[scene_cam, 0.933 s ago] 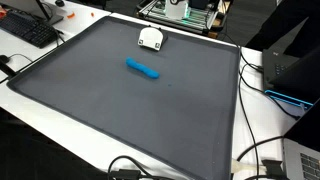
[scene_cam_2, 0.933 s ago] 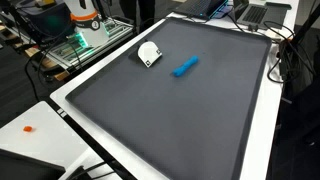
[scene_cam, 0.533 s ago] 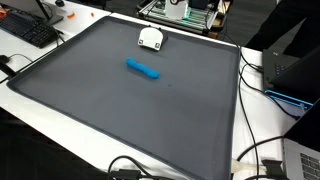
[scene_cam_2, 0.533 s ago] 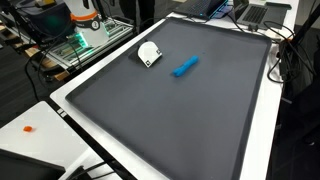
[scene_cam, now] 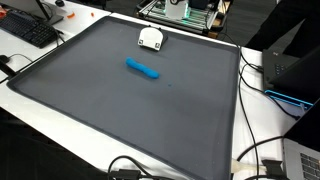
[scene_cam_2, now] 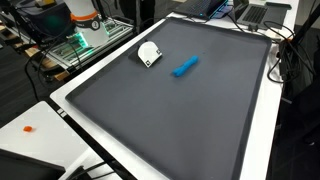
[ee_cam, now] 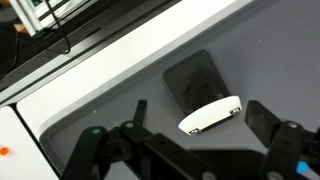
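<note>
A small white rounded object (ee_cam: pixel 211 114) lies on the dark grey mat (ee_cam: pixel 250 50) near its edge, joined to a dark, flat base. In the wrist view it sits between the two dark fingers of my gripper (ee_cam: pixel 202 122), which is open, empty and well above it. The white object also shows in both exterior views (scene_cam: pixel 151 38) (scene_cam_2: pixel 148 53), at the mat's far side. A blue marker-like stick (scene_cam: pixel 141 68) (scene_cam_2: pixel 185 66) lies flat on the mat a short way from it. The arm shows only in part and the gripper is out of view in both exterior views.
The mat (scene_cam: pixel 130 110) covers a white table (scene_cam_2: pixel 50 125). A keyboard (scene_cam: pixel 30 30), a laptop (scene_cam: pixel 300 75), cables (scene_cam: pixel 255 165) and a metal rack (scene_cam_2: pixel 85 40) stand around it. A small orange item (scene_cam_2: pixel 28 128) lies on the white table.
</note>
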`<control>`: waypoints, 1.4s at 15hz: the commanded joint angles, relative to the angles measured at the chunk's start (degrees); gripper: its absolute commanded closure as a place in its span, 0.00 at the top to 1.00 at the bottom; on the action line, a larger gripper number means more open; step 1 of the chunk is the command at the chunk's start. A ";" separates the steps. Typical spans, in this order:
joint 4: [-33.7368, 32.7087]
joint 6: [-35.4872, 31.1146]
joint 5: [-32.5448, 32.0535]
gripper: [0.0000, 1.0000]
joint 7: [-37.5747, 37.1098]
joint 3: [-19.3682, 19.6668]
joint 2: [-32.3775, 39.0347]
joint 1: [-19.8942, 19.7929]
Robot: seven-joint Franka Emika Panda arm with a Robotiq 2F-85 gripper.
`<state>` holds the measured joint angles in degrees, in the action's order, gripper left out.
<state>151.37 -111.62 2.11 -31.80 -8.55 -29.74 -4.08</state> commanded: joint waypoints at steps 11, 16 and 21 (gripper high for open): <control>2.78 -21.89 11.24 1.00 -34.11 -0.39 14.42 0.78; 2.70 -27.76 9.98 1.00 -39.00 0.76 20.85 1.38; 2.97 -34.27 9.51 1.00 -37.28 2.08 25.09 2.45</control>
<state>153.72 -142.35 11.78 -69.54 -7.98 -6.66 -3.12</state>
